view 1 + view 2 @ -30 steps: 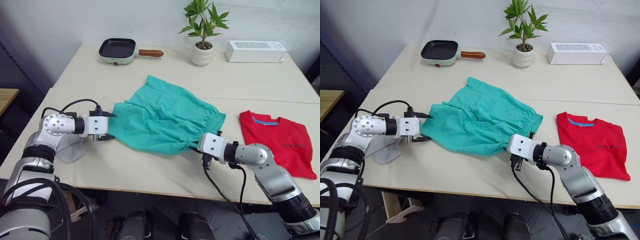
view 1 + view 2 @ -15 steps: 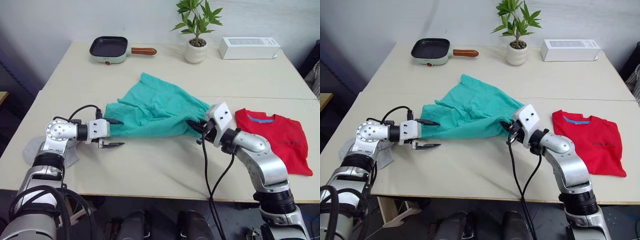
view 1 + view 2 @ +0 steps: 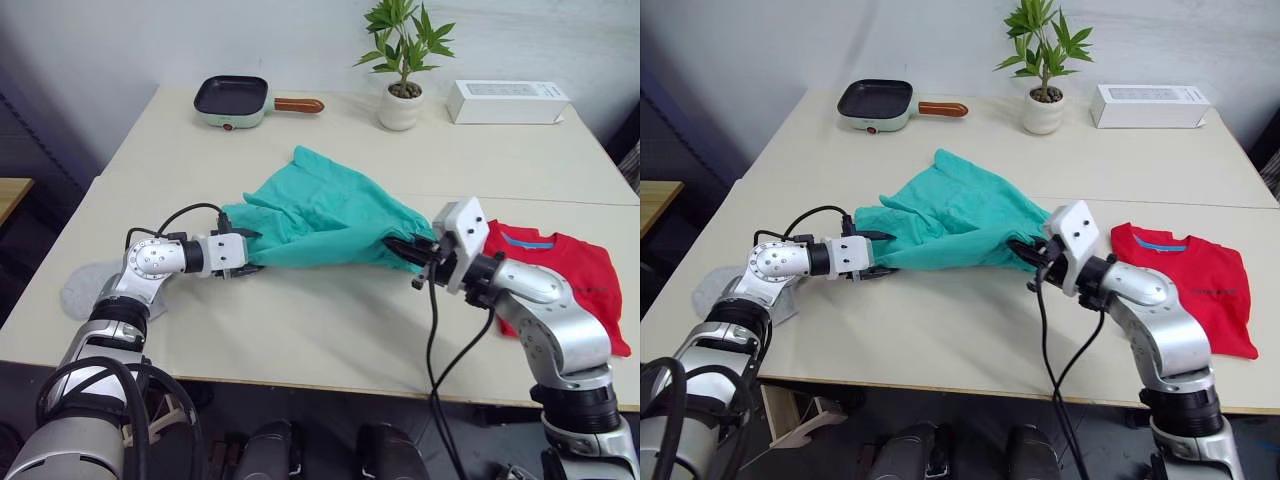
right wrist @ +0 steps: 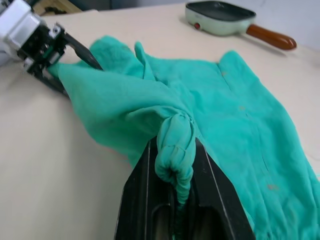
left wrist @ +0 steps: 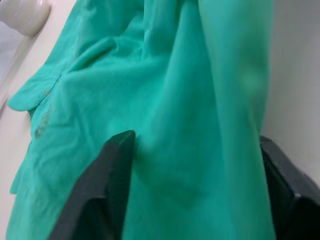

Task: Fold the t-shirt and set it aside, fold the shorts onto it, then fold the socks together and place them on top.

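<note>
Between right claw [image 4: 172,200] fingers, bunched shorts [image 3: 320,215]; left claw [image 3: 245,252] is closing on their edge.

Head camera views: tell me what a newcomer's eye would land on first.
The teal shorts stretched across the middle of the table, pinched by the right claw, the left claw still open around the other end. Next, the bright red t-shirt lying folded on the table beside the right arm.

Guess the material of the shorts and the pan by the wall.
The shorts: soft matte woven fabric, probably cotton; it creases and bunches in the right claw. The frying pan: dark, likely non-stick inside, glossy pale-green shell, maybe plastic or enamel, with a brown wood-look handle.
</note>
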